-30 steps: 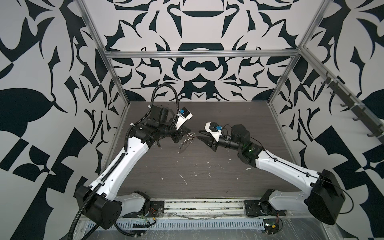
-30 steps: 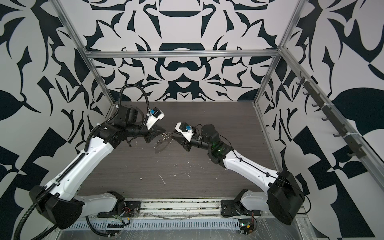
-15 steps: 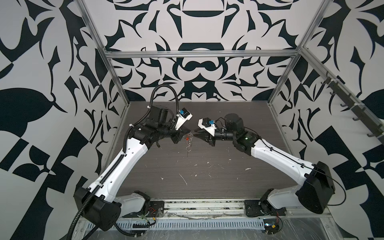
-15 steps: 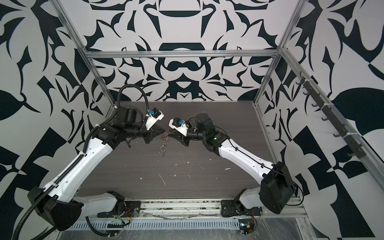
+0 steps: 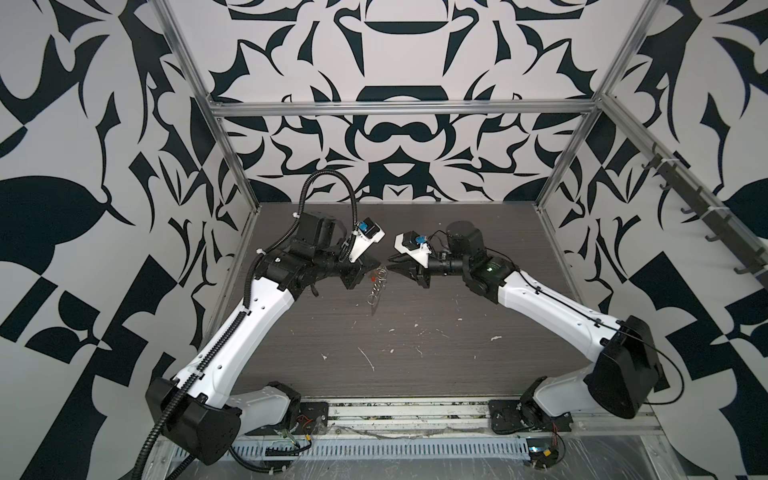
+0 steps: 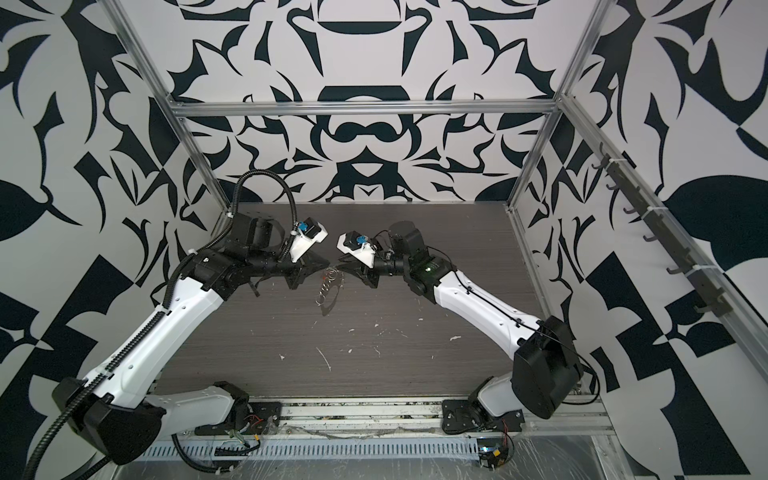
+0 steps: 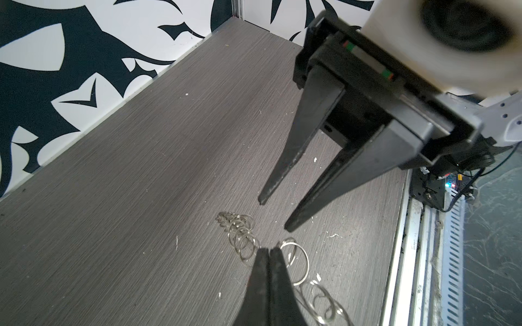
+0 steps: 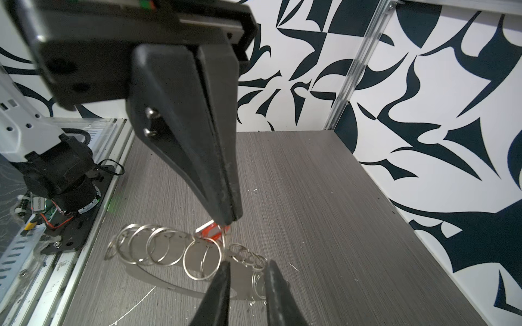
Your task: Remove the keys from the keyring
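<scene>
Keyring (image 7: 308,264) is pinched in the shut left hand (image 8: 230,218) and hung down over the counter (image 7: 141,169). Keys (image 7: 226,218) are seen just ahead of the right hand (image 7: 275,214), which is narrowly parted, empty and judged nearer.

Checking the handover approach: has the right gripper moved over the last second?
Yes. Against the white scratch, the right gripper has shifted left in both top views, closing on the left gripper that holds the keyring.

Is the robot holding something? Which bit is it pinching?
Yes. The left gripper, jaws shut, pinches the keyring bunch at its red tag end. The right gripper is open, holding nothing.
</scene>
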